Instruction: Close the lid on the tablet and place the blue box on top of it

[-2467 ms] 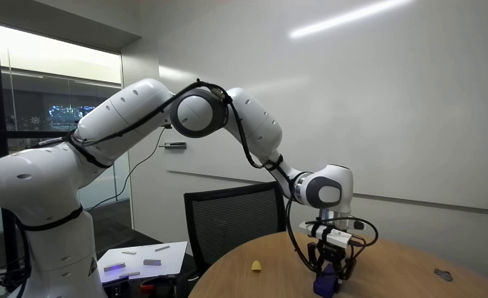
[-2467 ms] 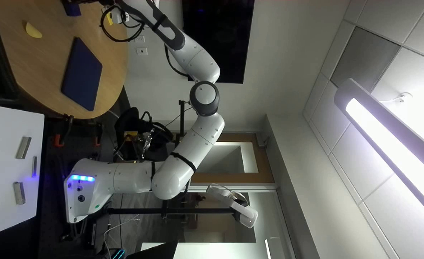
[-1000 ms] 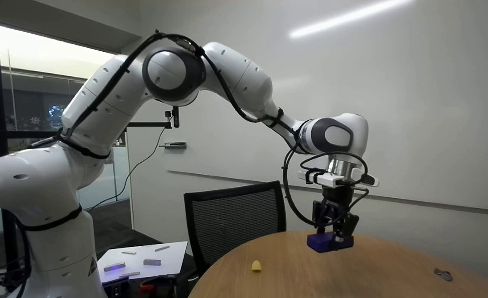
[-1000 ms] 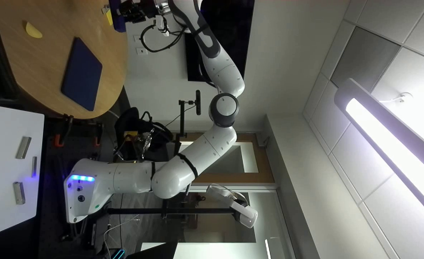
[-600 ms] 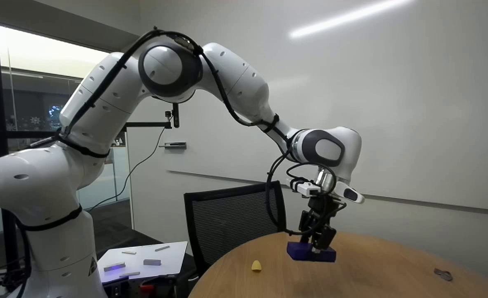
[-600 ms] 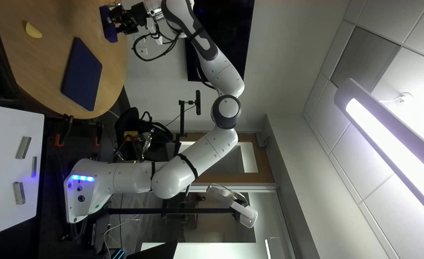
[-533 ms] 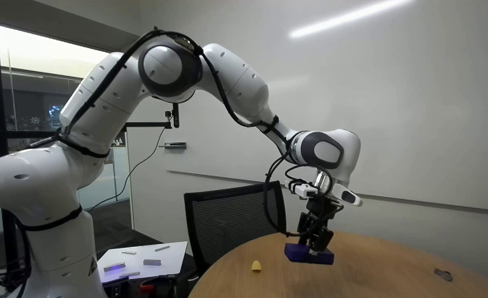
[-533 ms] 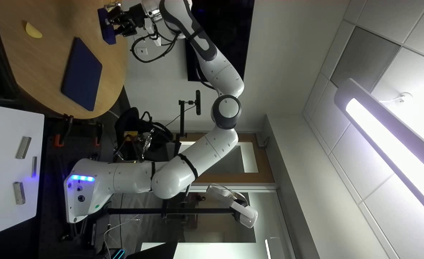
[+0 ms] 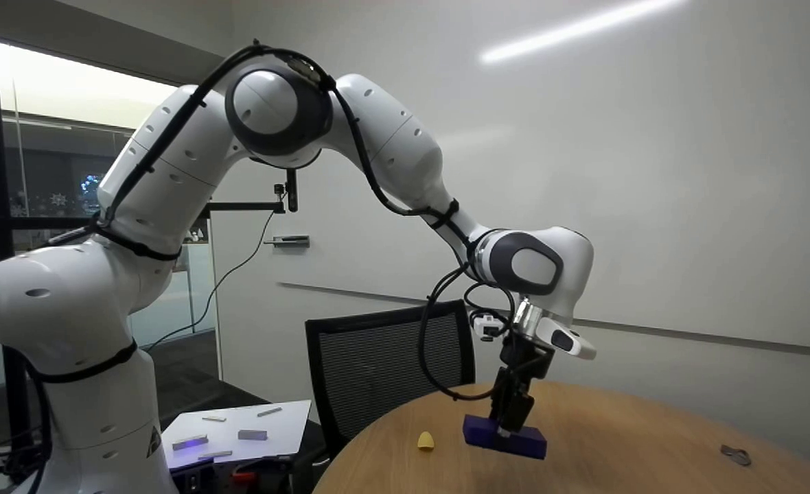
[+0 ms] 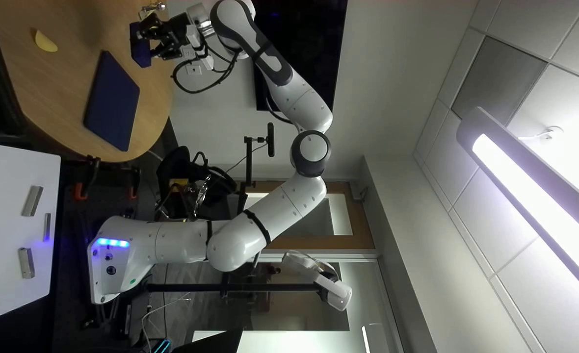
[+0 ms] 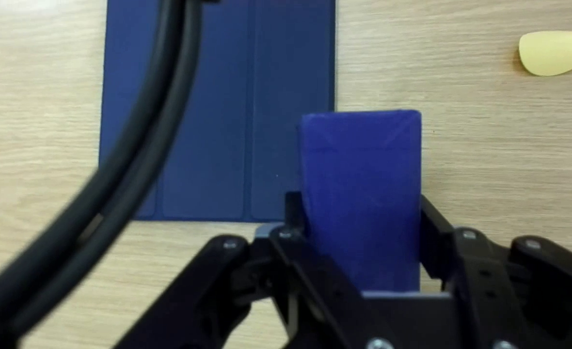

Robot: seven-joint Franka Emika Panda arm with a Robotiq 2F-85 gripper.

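Wood grain runs right across the surface (image 9: 625, 446), curved at its edge in both exterior views. And there's the tablet (image 10: 112, 103), flat and closed, near that edge, 2 creases showing in the wrist view! The yellow piece (image 11: 555, 53) lies apart from it, and in an exterior view a small grey object (image 9: 736, 454) rests well apart from the yellow piece.

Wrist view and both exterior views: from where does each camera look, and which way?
Wrist view: on the wrist, looking down past the gripper and cables at the blue box, tablet and table.
An exterior view: beside the arm, facing across the table to the whiteboard; arm and gripper show.
An exterior view: beside the arm, picture turned sideways, facing the black wall panel; arm shows from base to gripper.
Both exterior views, from opposite sides, share the blue box and yellow piece.
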